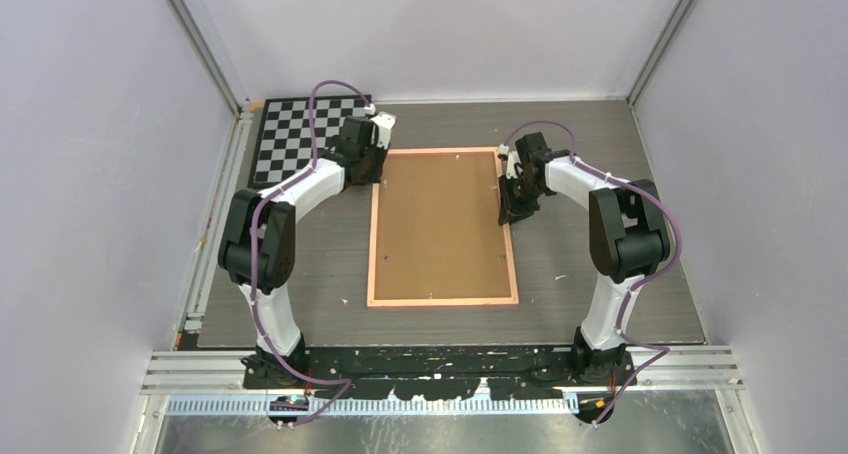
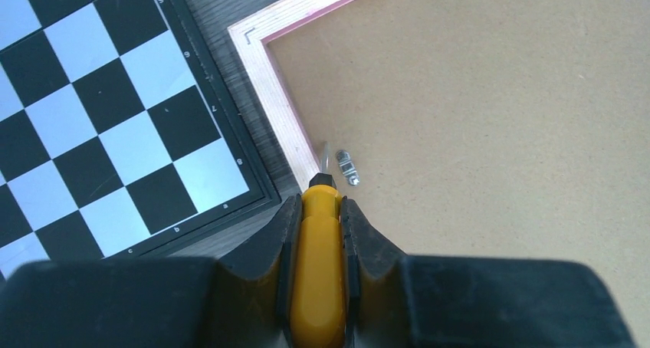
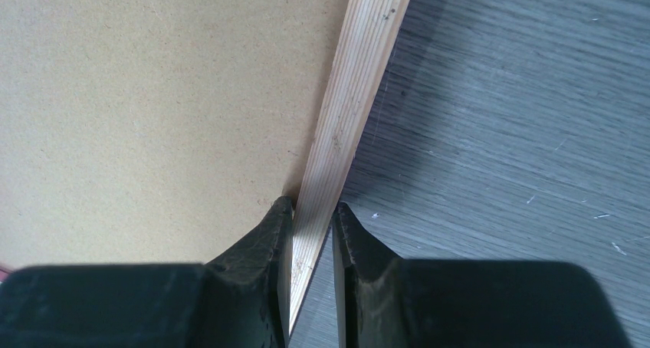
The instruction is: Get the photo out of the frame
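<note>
The frame [image 1: 440,244] lies face down in the middle of the table, with its brown fibreboard back up and a thin pink border around it. The photo is hidden under that back. My left gripper [image 2: 320,210] is shut on a yellow-handled screwdriver [image 2: 320,271]. The screwdriver's thin tip rests by a small metal clip [image 2: 349,167] near the frame's far left corner. My right gripper [image 3: 314,210] is shut on the frame's right border [image 3: 352,95], one finger on the fibreboard side and one on the table side. From above, the left gripper [image 1: 372,164] and the right gripper [image 1: 512,209] flank the frame's far half.
A black-and-white chessboard [image 1: 300,134] lies at the far left, its black rim [image 2: 230,141] close beside the frame's left border. The dark wood-grain table [image 3: 521,118] extends to the right of the frame. Pale walls enclose the table on three sides.
</note>
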Robot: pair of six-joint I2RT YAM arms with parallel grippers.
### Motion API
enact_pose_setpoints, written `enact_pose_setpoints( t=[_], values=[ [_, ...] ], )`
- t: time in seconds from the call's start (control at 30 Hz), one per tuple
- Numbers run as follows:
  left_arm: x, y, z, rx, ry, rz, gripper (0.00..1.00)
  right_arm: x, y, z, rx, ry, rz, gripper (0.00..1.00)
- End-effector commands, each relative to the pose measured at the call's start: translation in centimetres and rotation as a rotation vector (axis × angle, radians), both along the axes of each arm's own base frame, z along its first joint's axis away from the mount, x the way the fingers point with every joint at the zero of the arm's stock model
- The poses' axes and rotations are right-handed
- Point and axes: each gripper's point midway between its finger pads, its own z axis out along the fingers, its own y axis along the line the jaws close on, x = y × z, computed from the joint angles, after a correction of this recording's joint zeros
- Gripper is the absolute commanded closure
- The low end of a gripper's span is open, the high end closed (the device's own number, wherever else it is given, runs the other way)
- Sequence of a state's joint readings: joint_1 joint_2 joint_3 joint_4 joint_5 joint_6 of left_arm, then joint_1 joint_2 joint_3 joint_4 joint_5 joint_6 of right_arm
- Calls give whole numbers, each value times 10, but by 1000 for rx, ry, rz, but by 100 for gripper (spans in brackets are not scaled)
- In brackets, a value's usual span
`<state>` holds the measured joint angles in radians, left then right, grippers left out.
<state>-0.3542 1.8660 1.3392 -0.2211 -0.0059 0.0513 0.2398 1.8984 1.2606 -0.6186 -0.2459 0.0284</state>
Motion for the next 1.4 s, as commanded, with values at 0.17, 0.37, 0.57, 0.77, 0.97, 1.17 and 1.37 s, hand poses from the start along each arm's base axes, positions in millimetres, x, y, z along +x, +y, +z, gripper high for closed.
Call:
enact_pose_setpoints(
  t=[0.17,0.37,0.57,0.77,0.97,1.17,1.37],
  values=[
    [-2,18,-3,37,33,51,100,-35,-2,-37,-41,143,74,100],
    [-16,14,-12,35,72,6,100,-34,-3,-37,-41,141,73,99],
    [-29,1,-20,36,99,-64,100,-34,-2,-38,-41,145,72,99],
    [-34,-5,-28,51,125,-87,100,-34,-2,-37,-41,143,72,99],
    [-46,-15,-29,69,134,-133,100,-35,-2,-38,-42,146,72,99],
    [-53,-18,-35,80,158,-147,100,-34,-2,-37,-42,144,72,100],
    [-59,-23,-39,76,182,-167,100,-34,-2,-37,-41,143,73,100]
  ],
)
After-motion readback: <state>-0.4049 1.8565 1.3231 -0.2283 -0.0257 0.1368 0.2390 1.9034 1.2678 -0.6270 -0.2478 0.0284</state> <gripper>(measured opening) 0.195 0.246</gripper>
